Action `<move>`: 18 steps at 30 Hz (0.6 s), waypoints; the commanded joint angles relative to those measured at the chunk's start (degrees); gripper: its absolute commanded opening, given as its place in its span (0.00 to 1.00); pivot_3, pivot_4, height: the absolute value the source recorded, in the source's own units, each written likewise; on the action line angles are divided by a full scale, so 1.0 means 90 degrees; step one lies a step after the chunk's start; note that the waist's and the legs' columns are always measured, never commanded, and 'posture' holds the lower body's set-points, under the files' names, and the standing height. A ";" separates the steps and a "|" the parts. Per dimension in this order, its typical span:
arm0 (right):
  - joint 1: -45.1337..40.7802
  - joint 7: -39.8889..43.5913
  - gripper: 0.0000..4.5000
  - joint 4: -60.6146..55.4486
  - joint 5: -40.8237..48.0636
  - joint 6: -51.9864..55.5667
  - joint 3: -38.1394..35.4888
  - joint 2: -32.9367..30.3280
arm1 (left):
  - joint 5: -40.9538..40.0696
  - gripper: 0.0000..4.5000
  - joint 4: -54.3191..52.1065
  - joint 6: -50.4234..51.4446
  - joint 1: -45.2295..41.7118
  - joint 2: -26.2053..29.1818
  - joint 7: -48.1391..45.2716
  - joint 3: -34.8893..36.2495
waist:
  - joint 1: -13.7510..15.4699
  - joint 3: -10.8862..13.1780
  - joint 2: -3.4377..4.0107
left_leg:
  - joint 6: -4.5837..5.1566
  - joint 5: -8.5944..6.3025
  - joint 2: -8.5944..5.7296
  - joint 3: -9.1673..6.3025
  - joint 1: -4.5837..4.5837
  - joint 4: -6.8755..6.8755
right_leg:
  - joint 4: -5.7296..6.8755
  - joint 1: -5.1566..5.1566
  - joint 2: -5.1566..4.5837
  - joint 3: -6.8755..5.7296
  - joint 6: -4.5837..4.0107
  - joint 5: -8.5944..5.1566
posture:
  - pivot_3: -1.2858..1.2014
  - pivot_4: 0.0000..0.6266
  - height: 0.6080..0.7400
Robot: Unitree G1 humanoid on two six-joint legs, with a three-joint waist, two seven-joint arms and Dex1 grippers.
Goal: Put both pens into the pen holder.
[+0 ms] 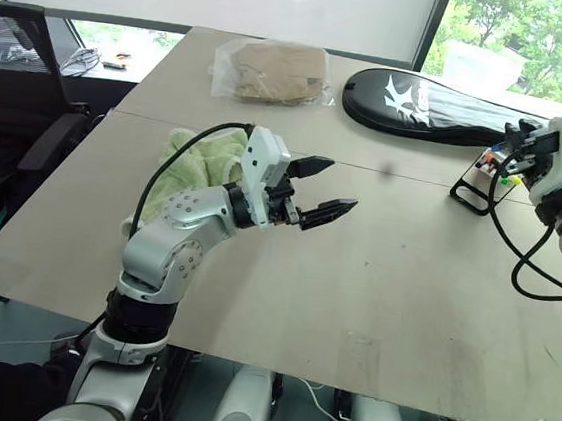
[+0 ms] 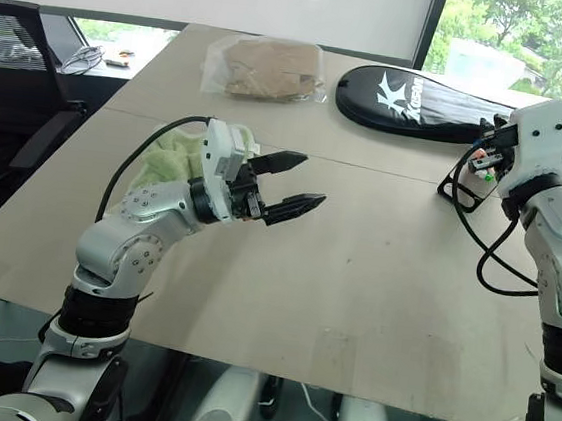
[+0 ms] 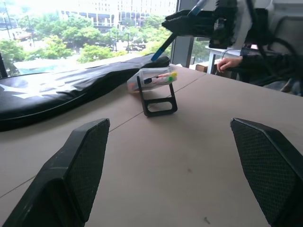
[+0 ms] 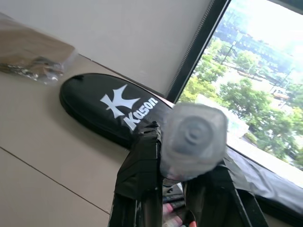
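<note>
The wooden table (image 1: 374,281) carried a long black racket bag (image 2: 423,105) at its far edge, a clear bag of brown material (image 1: 271,71) beside that, and a crumpled green cloth (image 1: 200,167) on the robot's left. Near the bag's right end stood the pen holder (image 3: 156,90) — a small black stand on a loop-shaped base, with pink, yellow and green bits showing in its clear top.

The left gripper (image 1: 321,190) hung above the table's middle, well apart from the holder, its two black fingers spread wide with nothing between them. The right gripper (image 2: 496,148) hovered directly over the holder with its fingers closed on a pen (image 3: 163,45) — the left wrist view showed its blue tip slanting down toward the holder, not yet inside. In the right wrist view, the pen's pale end (image 4: 191,139) pointed at the camera between the dark fingers.
</note>
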 commanded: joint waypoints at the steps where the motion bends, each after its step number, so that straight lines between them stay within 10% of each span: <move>1: -0.0156 -0.0010 0.02 0.0167 -0.0499 -0.0405 -0.0001 0.0073 | -0.0178 0.94 -0.0297 0.0008 -0.0159 0.0034 -0.0008 0.0068 | 0.0000 0.0000 0.0000 | 0.0000 0.0000 0.0000 0.0001 0.0001 0.0000 | 0.0000 0.0000 0.0001 0.0002 0.0001 0.0000 | 0.52 0.24 1.00; 13: -0.0864 -0.0167 0.02 0.2382 -0.2038 -0.1764 0.0674 0.0718 | -0.0161 0.94 -0.0329 0.0037 -0.0156 0.0075 0.0045 0.0041 | -0.0013 0.0000 0.0000 | 0.0000 0.0000 0.0002 0.0027 0.0016 0.0000 | 0.0007 0.0000 0.0010 0.0033 -0.0001 0.0001 | 0.52 0.24 1.00; 18: -0.1135 -0.0131 0.50 0.3082 -0.2296 -0.2027 0.0675 0.0793 | -0.0152 0.94 -0.0380 0.0059 -0.0123 0.0104 0.0080 0.0036 | 0.0000 0.0000 -0.0001 | 0.0000 0.0000 0.0002 0.0033 0.0020 0.0000 | 0.0008 0.0001 0.0010 0.0041 -0.0002 0.0001 | 0.52 0.24 1.00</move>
